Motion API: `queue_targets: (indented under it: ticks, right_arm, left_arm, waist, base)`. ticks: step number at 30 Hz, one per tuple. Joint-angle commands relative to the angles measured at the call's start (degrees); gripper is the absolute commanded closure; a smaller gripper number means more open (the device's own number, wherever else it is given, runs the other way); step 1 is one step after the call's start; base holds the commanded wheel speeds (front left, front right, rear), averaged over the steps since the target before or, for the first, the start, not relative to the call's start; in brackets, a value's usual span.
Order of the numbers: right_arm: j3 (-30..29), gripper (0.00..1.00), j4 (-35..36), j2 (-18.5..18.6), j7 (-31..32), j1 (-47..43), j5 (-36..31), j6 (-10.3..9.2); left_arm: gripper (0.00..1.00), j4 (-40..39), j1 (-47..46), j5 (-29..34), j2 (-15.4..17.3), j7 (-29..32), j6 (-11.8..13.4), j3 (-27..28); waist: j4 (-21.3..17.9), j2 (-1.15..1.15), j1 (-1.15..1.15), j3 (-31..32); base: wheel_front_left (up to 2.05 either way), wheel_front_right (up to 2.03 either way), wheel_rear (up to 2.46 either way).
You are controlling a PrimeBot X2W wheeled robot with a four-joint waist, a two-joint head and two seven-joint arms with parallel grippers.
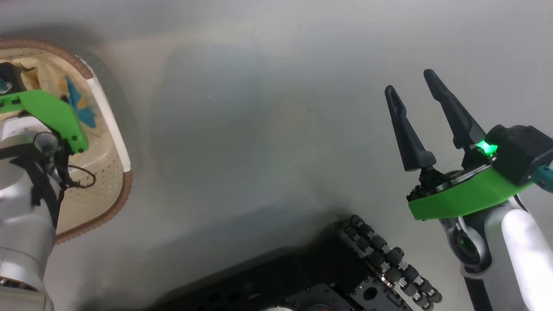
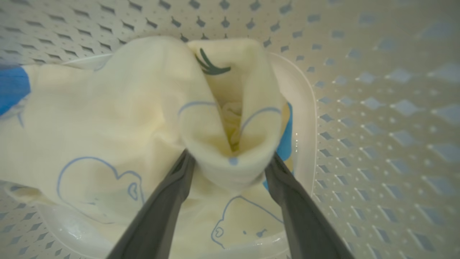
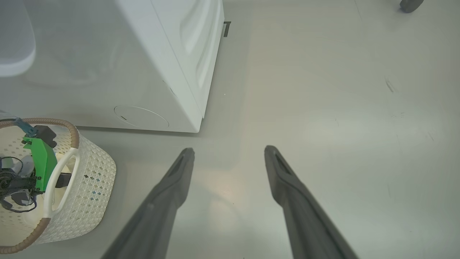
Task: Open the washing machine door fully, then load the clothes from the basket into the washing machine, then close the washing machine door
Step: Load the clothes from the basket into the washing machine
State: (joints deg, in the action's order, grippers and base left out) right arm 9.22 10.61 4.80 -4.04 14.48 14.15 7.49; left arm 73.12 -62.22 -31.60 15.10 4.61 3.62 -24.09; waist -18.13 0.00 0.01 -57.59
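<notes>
Inside the basket [image 2: 359, 108] the left gripper [image 2: 230, 155], wide open, straddles a raised fold of the clothes [image 2: 107, 118] unclamped; the right gripper [image 1: 409, 80] gapes empty outside.

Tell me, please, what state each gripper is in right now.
Left gripper: open, fingers straddling a fold of the clothes in the basket, not clamped.
Right gripper: open, empty, above the floor.
</notes>
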Motion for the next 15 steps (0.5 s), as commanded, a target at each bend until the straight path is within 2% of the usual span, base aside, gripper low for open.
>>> queue_targets:
  ticks: [1,2,3,4,5,10,15]
  right_arm:
    - [0.6,0.00,2.1,0.7,-0.4,-2.4,0.5,0.00]
    - [0.4,0.00,2.5,0.7,-0.3,-2.7,0.5,0.00]
    - [0.2,0.00,2.9,0.7,-0.2,-2.9,0.4,0.00]
    - [0.0,0.00,3.3,0.7,-0.1,-3.1,0.4,0.00]
    - [0.0,0.00,3.6,0.7,0.0,-3.2,0.3,0.00]
    - [0.2,0.00,4.5,0.7,0.3,-3.0,0.3,0.00]
    - [-0.3,0.00,4.2,0.7,0.4,-2.4,0.4,0.00]
  left_arm:
    - [0.00,0.1,1.3,-0.6,1.6,0.7,0.6,1.4]
    - [0.00,0.3,1.4,-0.6,1.2,1.8,0.8,1.2]
    - [0.44,0.3,1.4,-0.9,1.0,2.2,1.0,1.3]
    - [0.94,0.4,1.3,-1.0,0.9,2.2,1.1,1.3]
    - [1.00,0.4,1.2,-1.0,0.9,2.4,1.2,1.3]
    - [1.00,0.5,1.1,-1.0,1.0,0.5,2.7,1.1]
    - [1.00,0.6,1.6,-1.3,1.0,-3.2,2.5,1.3]
  waist:
    - [0.1,0.00,-0.01,0.0]
    - [0.3,0.00,-0.01,-0.1]
    - [0.4,0.00,-0.01,-0.1]
    - [0.6,0.00,-0.01,-0.2]
    - [0.7,0.00,-0.01,-0.4]
    - [1.3,0.00,-0.01,-0.3]
    - [2.2,0.00,-0.01,1.0]
  base:
    - [0.00,0.00,0.00]
    - [0.00,0.00,0.00]
    - [0.00,0.00,0.00]
    - [0.00,0.00,0.00]
    - [0.00,0.00,0.00]
    - [0.00,0.00,0.00]
    - [0.00,0.00,0.00]
